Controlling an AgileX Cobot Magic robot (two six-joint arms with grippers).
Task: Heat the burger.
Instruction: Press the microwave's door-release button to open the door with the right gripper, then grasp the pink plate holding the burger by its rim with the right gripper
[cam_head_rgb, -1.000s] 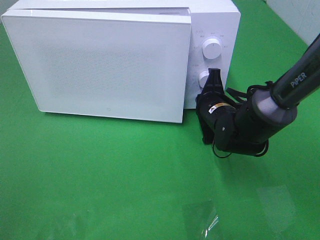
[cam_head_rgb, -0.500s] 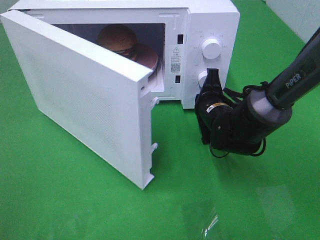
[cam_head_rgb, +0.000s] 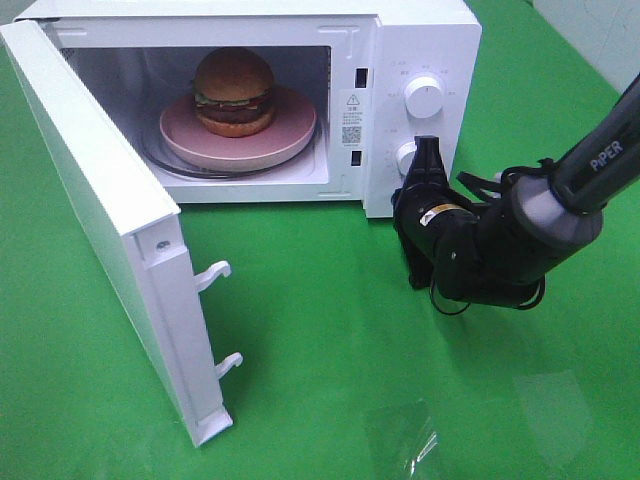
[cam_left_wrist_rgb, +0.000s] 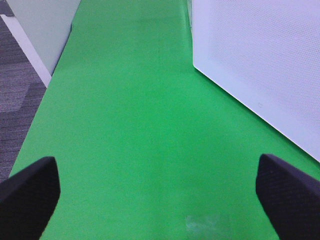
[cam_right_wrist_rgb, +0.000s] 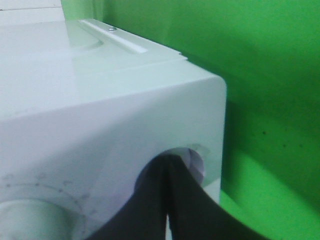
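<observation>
Burger (cam_head_rgb: 234, 92): glossy domed orange-brown bun, lettuce, dark patty; on round pink plate (cam_head_rgb: 292, 132) inside white microwave (cam_head_rgb: 425, 45). Left fingers (cam_left_wrist_rgb: 29, 192) wide; right fingers (cam_right_wrist_rgb: 182, 202) pressed together.

light: bright, even | glare: pale sheen on green mat (cam_head_rgb: 300, 320) | right wrist: soft, perhaps too close
</observation>
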